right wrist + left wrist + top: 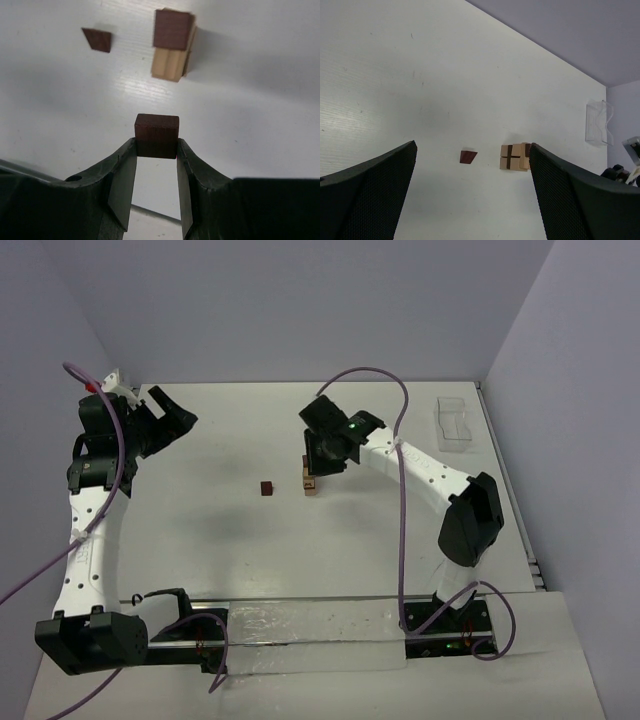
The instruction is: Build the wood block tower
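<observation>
Wood block (156, 135) gripped by right pincer (156, 147) shows only wrist-side; left pincer (472, 146) gapes.

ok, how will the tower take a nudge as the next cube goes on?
Likely tips: the tower is two cubes deep but only one cube wide, standing free. It looks like stiff, flat-faced wood, so it would probably shear or topple, not flex. The brown cube in the right claw sits square, so a straight-down placement seems safest.

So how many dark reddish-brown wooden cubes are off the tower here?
2. A loose cube lies on the white table left of the tower; a held cube sits clamped in the right gripper. Others could be hidden from view.
</observation>
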Tool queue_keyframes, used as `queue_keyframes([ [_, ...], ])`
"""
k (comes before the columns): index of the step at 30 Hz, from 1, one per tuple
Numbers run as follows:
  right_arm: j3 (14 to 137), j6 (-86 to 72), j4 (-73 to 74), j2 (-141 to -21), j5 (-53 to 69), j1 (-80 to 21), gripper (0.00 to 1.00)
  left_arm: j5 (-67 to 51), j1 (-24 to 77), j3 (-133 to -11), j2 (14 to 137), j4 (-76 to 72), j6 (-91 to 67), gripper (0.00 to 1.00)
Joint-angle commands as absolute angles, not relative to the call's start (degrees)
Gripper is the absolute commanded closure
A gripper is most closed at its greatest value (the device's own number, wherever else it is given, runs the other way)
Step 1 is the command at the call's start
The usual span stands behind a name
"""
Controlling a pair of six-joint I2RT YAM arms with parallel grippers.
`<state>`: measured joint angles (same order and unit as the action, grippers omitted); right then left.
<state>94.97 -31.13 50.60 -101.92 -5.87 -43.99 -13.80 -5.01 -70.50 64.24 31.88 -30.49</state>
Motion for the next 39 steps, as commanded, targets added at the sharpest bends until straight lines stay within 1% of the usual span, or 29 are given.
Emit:
queue_keyframes([
  [1,96.0,-33.5,49.6,-104.4,-2.0,-40.3,1.00,-14.0,-5.6,-72.1,65.0,29.5,-31.3,0.01],
  [8,101.4,-32.4,51.0,-108.2,-0.4,-39.8,1.00,-13.7,-5.6,-71.6,65.3,29.4,-31.2,0.01],
  [18,102.3,-32.4,51.6,-109.2,-1.0,-41.4,1.00,-14.2,-5.6,-71.9,65.9,29.2,-31.5,0.01],
  [25,106.3,-32.6,53.2,-111.4,-2.7,-41.7,1.00,-14.1,-5.6,-72.0,65.6,29.4,-31.4,0.01],
  [39,105.5,-33.3,53.2,-113.1,-3.8,-41.6,1.00,-14.8,-5.6,-72.1,66.1,29.2,-31.6,0.01],
])
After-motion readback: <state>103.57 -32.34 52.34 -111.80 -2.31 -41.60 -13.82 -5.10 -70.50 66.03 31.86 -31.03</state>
